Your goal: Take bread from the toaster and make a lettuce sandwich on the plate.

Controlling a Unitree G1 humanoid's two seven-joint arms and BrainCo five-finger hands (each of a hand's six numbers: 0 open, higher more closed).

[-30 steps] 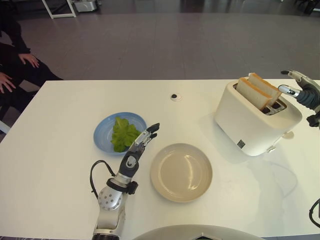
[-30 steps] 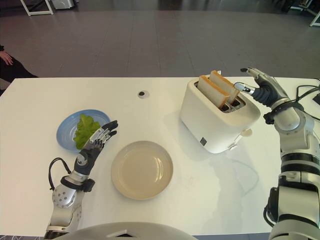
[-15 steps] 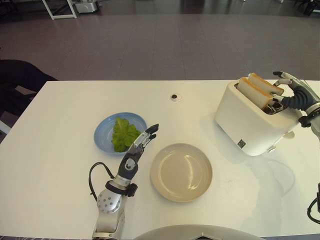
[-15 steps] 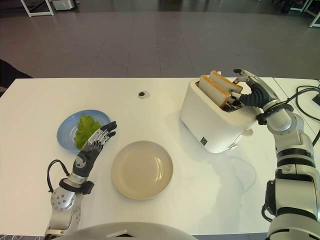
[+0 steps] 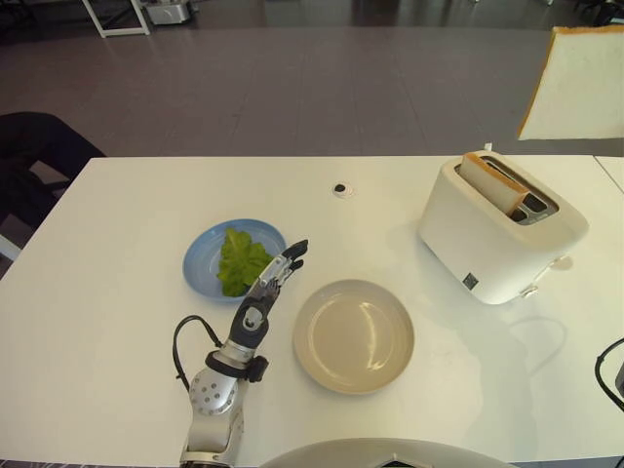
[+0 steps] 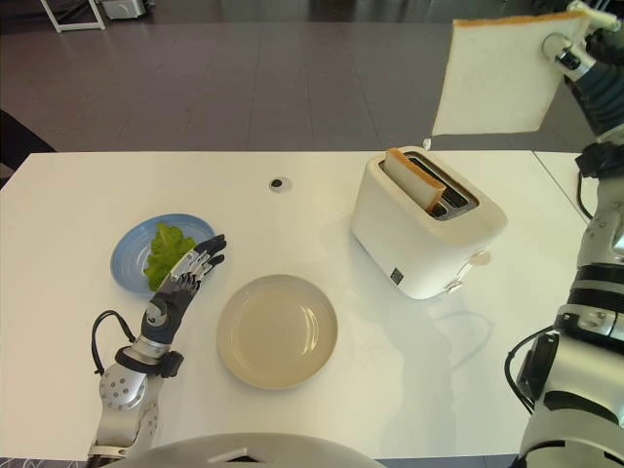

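A white toaster (image 6: 429, 227) stands at the right of the table with one bread slice (image 6: 413, 177) in its near slot. My right hand (image 6: 575, 51) is raised high above and right of it, shut on a second bread slice (image 6: 495, 76) that hangs from its right edge. The beige plate (image 6: 277, 330) lies bare near the front middle. A lettuce leaf (image 6: 168, 253) rests on a blue plate (image 6: 131, 246) to the left. My left hand (image 6: 185, 280) is held open above the table between the two plates, fingers pointing toward the blue plate's rim.
A small dark round fitting (image 6: 280, 182) sits in the tabletop behind the plates. The toaster's white cable (image 6: 478, 341) curls on the table at the right. A black cable (image 6: 101, 331) loops from my left wrist.
My right hand closed on the far bread slice and lifted it out of the toaster, high up to the right. The left hand stayed put.
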